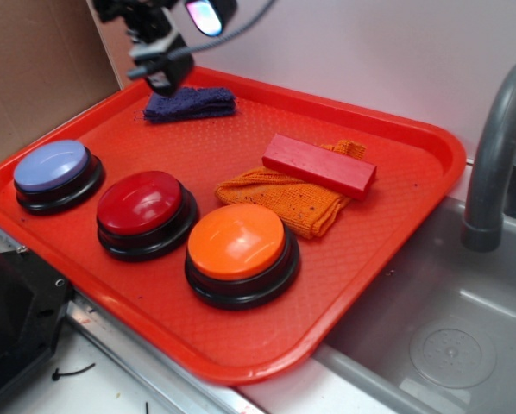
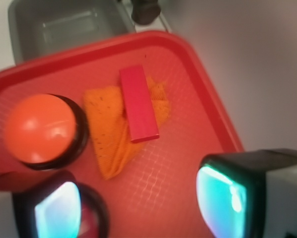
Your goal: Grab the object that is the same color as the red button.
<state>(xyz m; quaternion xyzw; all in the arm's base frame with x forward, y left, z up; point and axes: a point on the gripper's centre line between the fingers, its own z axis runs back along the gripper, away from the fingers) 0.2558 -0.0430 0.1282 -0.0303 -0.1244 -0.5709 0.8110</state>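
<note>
The object, a long flat red block [image 1: 320, 166], lies on an orange cloth [image 1: 288, 200] at the right of the red tray [image 1: 387, 241]. In the wrist view the block [image 2: 137, 104] lies ahead, well beyond the fingertips. The red button [image 1: 141, 203] sits at the front between two other buttons; in the wrist view only a sliver of it [image 2: 96, 218] shows behind the left finger. My gripper [image 1: 185, 47] hangs high over the tray's back left corner, far from the block. It stands open [image 2: 141, 203] with only bare tray between the glowing pads.
An orange button [image 1: 236, 241] and a pale blue button [image 1: 53, 166] flank the red one. A dark blue cloth [image 1: 191, 103] lies under the gripper. A sink [image 1: 448, 345] with a grey faucet [image 1: 495, 155] is on the right, cardboard [image 1: 34, 69] on the left.
</note>
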